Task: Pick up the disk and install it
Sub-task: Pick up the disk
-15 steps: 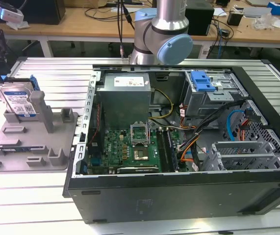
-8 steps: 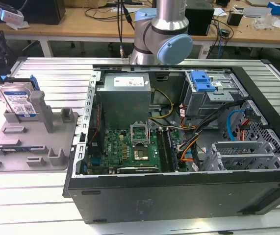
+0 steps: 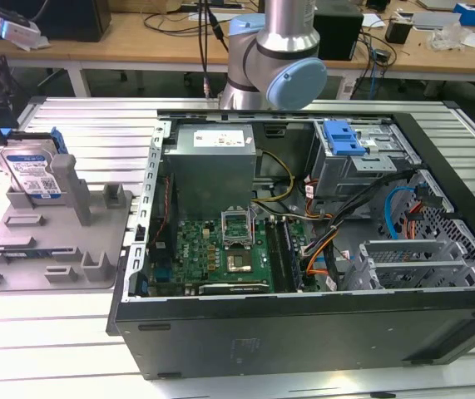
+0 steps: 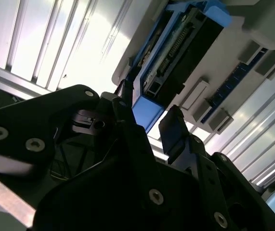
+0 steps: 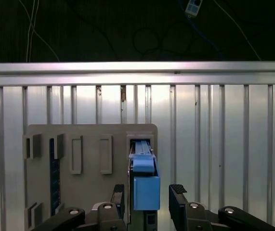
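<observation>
In the first wrist view the disk (image 5: 143, 166) stands on edge in a slot of the grey holder (image 5: 89, 144), which lies on the ribbed metal table (image 5: 224, 144); the hand (image 5: 148, 188) is released, one finger on each side of the disk's blue frame; there is a plain gap on one side, while the other finger sits closer, touching or not I cannot tell. As I judge it, that uneven spacing is the first risk; the nearer finger would meet the frame first and could tip the disk in its slot.

In the second wrist view the hand (image 4: 149, 109) straddles only the blue end of the disk (image 4: 185, 53); a hold that shallow, on plastic rather than metal, could let the disk pivot or slip; if the disk binds in the slot, the holder may come up with it.

In the exterior view the disk (image 3: 33, 170) and holder (image 3: 104, 249) sit at the exterior view's left, right beside the open case (image 3: 304, 341); the case is crowded with cables (image 3: 324, 245); a disk gripped askew could probably snag them or strike a wall of the case.
</observation>
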Available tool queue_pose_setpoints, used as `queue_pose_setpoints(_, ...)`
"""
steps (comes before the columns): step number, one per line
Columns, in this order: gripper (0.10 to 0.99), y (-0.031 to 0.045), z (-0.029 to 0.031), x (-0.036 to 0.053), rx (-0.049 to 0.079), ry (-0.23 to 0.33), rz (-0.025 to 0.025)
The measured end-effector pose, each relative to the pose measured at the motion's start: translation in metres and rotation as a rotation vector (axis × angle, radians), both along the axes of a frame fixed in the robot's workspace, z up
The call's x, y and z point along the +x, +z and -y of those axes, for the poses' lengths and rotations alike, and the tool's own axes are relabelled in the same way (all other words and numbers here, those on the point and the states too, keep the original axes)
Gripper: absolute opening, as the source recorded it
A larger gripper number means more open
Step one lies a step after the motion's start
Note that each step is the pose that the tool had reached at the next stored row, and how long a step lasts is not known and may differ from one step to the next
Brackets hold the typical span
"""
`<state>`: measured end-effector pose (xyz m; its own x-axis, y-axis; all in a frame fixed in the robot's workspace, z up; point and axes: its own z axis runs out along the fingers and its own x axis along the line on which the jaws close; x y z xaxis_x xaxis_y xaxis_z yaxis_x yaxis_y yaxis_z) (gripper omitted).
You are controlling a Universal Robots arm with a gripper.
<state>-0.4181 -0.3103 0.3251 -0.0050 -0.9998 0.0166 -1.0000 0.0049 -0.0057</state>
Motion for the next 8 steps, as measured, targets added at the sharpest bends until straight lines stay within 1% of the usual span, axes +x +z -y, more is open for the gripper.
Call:
queue_pose_setpoints(5,0.498,-0.0032,0.0000,-0.0010,0.000,0.000,0.0009)
queue_pose_setpoints(8,0.498,-0.0072,0.0000,-0.0023,0.000,0.010,0.0082)
